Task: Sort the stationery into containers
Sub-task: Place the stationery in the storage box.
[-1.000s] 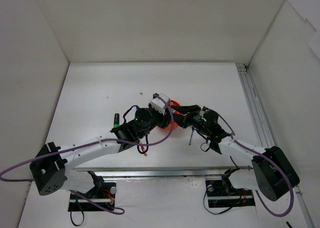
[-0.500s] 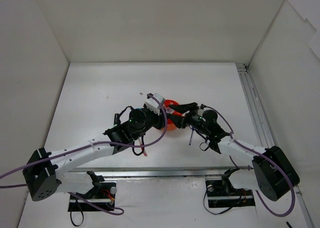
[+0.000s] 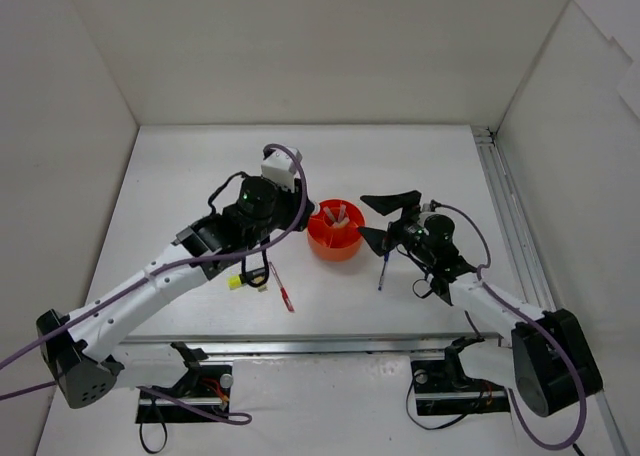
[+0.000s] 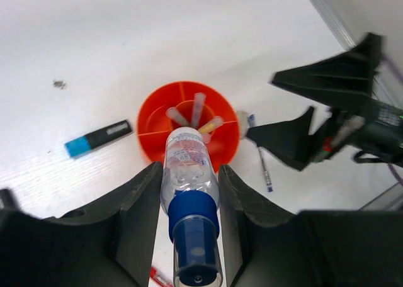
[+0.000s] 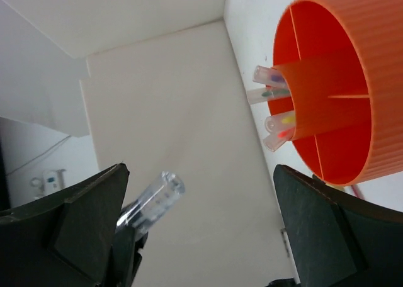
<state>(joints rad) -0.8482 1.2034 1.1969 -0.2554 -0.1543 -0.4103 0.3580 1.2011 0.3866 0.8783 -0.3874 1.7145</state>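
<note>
Left wrist: clamping blue-white marker (image 4: 187,167) in left gripper (image 4: 189,177), aimed at orange tub (image 4: 148,114), not yet over it. Noted right gripper (image 3: 364,216) splayed wide beside tub. Risk: cld hit upright pens (image 4: 198,107) or rim on release, bounce out, or clip that gripper.

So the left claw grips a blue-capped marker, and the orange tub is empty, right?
Not empty: the left wrist view shows several pens standing in the central ring of the orange tub. The left gripper does grip the blue-capped marker.
</note>
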